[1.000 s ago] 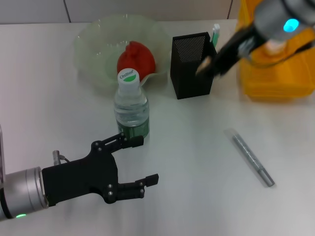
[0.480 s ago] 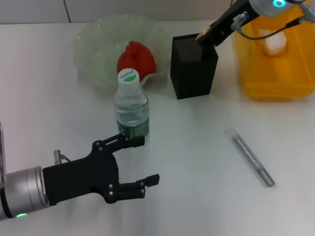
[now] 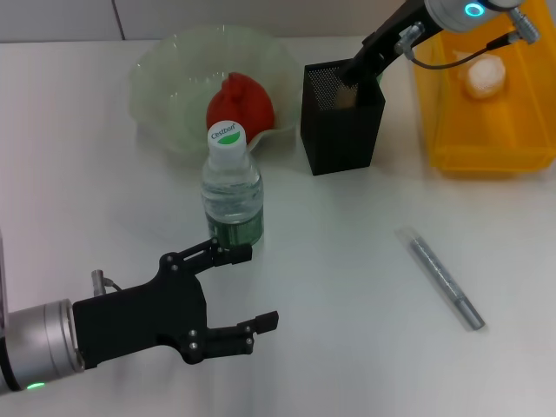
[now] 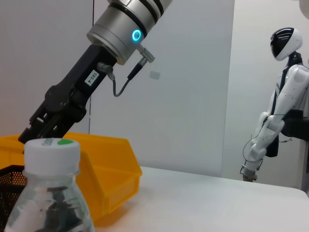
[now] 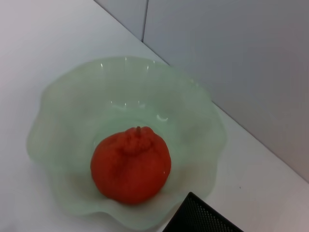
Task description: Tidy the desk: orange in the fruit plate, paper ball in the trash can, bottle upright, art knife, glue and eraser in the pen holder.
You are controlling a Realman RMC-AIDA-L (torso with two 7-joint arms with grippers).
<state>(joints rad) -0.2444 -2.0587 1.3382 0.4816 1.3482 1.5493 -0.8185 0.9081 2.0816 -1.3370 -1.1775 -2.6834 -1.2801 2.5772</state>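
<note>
The orange lies in the pale green fruit plate. In front of the plate the bottle stands upright. My right gripper reaches down over the mouth of the black mesh pen holder, letting go of a small tan eraser that sits just inside the rim. The paper ball rests in the yellow trash can. A grey art knife lies flat on the desk at right front. My left gripper hangs open just in front of the bottle. The glue is hidden.
The right arm slants across the trash can's far left corner toward the holder. The holder's corner shows beside the plate in the right wrist view. A white humanoid robot stands far off beyond the desk.
My right gripper has gone from the holder's front side back over its opening, carrying the tan eraser, and now lets it go inside. The left arm has barely shifted.
</note>
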